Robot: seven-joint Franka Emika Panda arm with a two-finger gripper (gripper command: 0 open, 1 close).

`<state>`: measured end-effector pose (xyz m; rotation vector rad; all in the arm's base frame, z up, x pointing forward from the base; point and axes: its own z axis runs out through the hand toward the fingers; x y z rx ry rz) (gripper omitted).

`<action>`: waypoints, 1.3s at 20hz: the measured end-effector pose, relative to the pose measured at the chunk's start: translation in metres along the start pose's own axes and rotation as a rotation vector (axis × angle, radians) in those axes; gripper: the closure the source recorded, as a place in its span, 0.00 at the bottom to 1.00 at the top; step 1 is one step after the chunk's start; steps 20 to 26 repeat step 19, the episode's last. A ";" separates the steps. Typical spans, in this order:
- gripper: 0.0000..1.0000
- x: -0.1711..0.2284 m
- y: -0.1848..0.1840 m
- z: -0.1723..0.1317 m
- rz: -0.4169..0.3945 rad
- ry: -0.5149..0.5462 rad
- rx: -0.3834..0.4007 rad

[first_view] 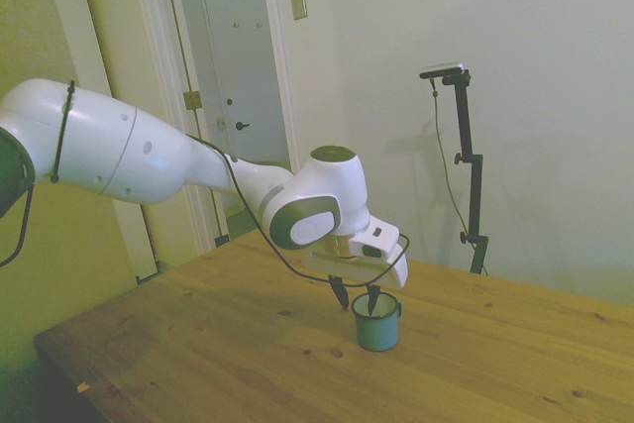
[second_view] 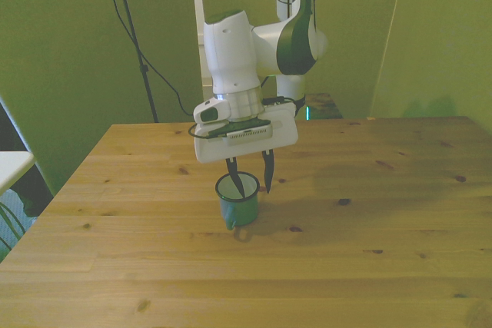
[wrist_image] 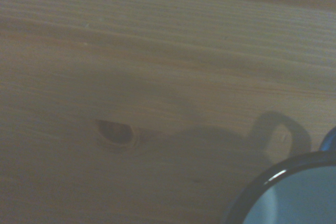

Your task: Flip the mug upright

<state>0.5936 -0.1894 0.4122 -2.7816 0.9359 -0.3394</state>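
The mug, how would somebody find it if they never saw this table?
Look at the wooden table, near its middle, right under the white arm's open gripper. The small teal-green mug stands upright there, white inside with a dark rim, the only object on the wood.

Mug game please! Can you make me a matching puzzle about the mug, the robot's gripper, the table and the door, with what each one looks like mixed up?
Things:
1. mug
2. gripper
3. table
4. door

What it looks like:
A. wooden, with dark knots
B. white, in the room behind the arm
C. teal-green, standing upright, opening up
D. open, jaws apart, one dipping inside the rim

Right pairs: 1-C, 2-D, 3-A, 4-B
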 end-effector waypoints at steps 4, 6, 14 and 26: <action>0.00 -0.009 0.000 -0.044 -0.004 0.023 0.027; 0.00 -0.019 -0.001 -0.061 -0.009 0.033 0.040; 0.00 -0.092 0.002 -0.093 -0.067 0.031 0.075; 0.00 -0.135 0.010 -0.084 -0.104 0.030 0.067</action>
